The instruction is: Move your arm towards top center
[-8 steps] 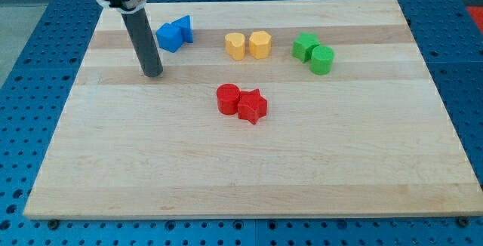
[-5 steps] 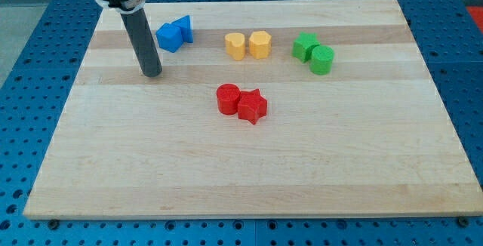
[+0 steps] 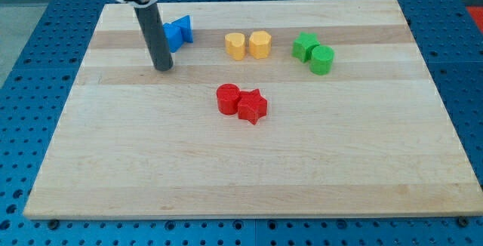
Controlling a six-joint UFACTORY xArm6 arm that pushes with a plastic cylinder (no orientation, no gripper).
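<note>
My dark rod comes down from the view's top left, and my tip (image 3: 164,69) rests on the wooden board (image 3: 249,163) at its upper left. It stands just below and in front of two blue blocks (image 3: 177,32), partly hiding the left one. Two yellow blocks (image 3: 248,45) sit side by side at top centre, to the right of my tip. A green star-like block (image 3: 305,46) and a green cylinder (image 3: 322,60) sit further right. A red cylinder (image 3: 228,98) and a red star (image 3: 253,106) touch near the board's middle, below and right of my tip.
The board lies on a blue perforated table (image 3: 30,65) that shows around all its edges.
My tip has moved a little to the right and slightly up, now overlapping the left blue block. No block has visibly moved.
</note>
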